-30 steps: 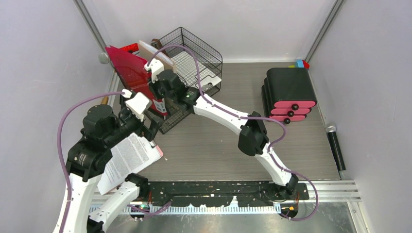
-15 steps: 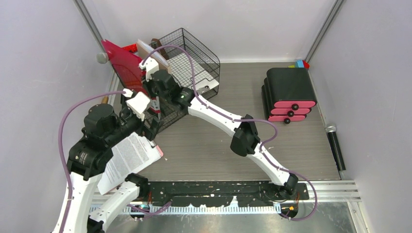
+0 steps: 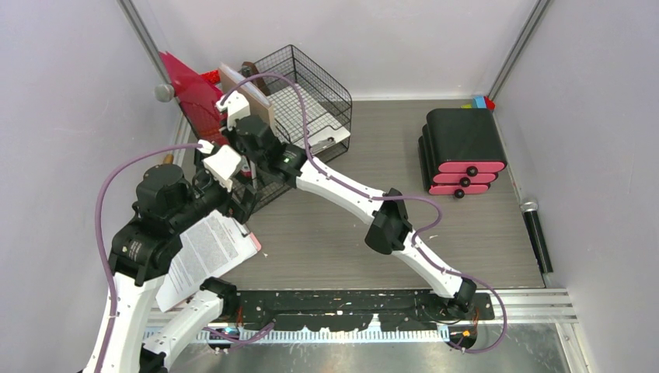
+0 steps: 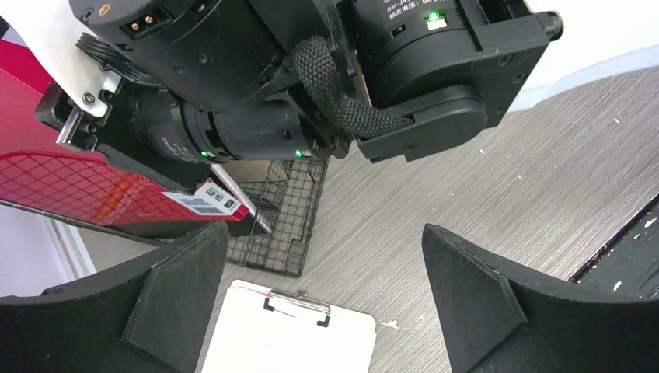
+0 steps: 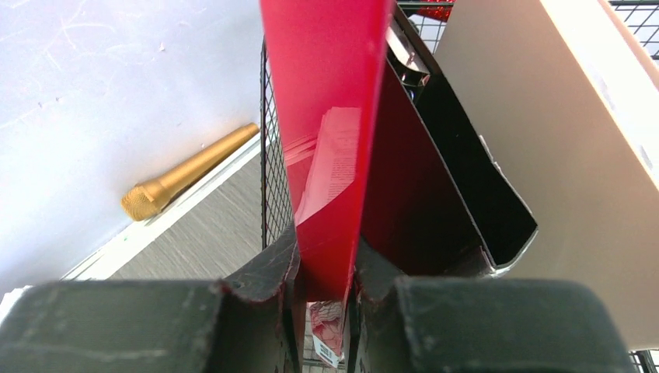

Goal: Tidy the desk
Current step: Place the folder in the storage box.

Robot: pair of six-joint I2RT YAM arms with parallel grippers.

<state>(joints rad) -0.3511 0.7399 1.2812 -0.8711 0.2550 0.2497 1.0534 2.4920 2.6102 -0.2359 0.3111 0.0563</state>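
The desk (image 3: 350,233) is a grey wood-grain tabletop. My right gripper (image 3: 231,130) reaches to the left side of the black wire-mesh rack (image 3: 311,93) and is shut on a red file folder (image 3: 189,92), which stands tilted against the back-left corner. In the right wrist view the folder (image 5: 330,116) is pinched edge-on in my right gripper (image 5: 326,268). My left gripper (image 3: 237,203) is open and empty, hovering above a clipboard with a printed sheet (image 3: 206,255). In the left wrist view my left gripper (image 4: 326,256) shows wide open over the clipboard (image 4: 287,338).
A tan board (image 5: 583,155) and a black file holder (image 5: 466,186) lean in the rack. A gold microphone (image 5: 186,171) lies by the left wall. A black drawer unit with pink fronts (image 3: 462,151) stands at the right, a black microphone (image 3: 536,233) near it.
My right gripper has moved the red folder back and to the left, toward the back-left corner, and stood it more upright. The left arm and the clipboard have not moved.
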